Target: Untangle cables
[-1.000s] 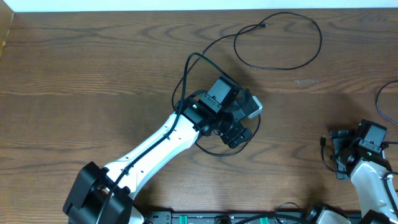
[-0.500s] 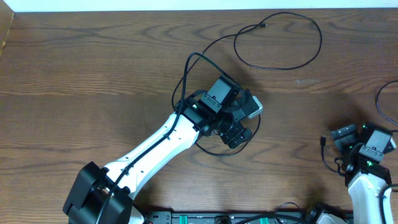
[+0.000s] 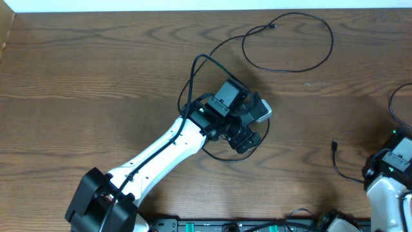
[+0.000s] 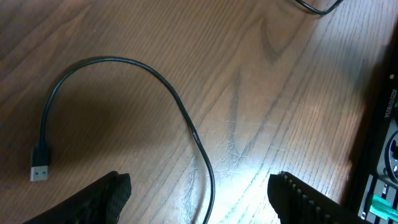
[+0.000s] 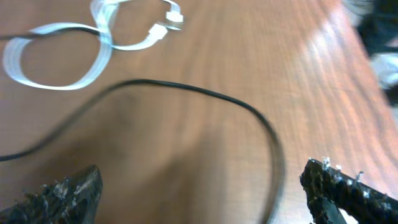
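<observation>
From above, a thin black cable (image 3: 320, 60) lies on the brown wood-grain table (image 3: 96, 77). It forms a wide loop near the far edge, then runs down and under the left gripper (image 3: 248, 133), which sits at the end of the white left arm (image 3: 170, 151) near the table's middle. This view does not show how the gripper's jaws stand. A short black cable end (image 3: 335, 147) lies just beside the right arm (image 3: 390, 169) at the lower right. In the left wrist view the jaws are spread wide and hold nothing. The black cable arcs across the wood and passes between the two dark fingertips (image 4: 109, 198), apart from both, and its small black USB plug (image 4: 39, 169) rests flat at the left. In the right wrist view the right gripper (image 5: 205, 196) is likewise spread and empty. A black cord (image 5: 186, 89) curves between its fingers, and a thin white flat cable (image 5: 59, 56) lies coiled at the upper left, well apart.
</observation>
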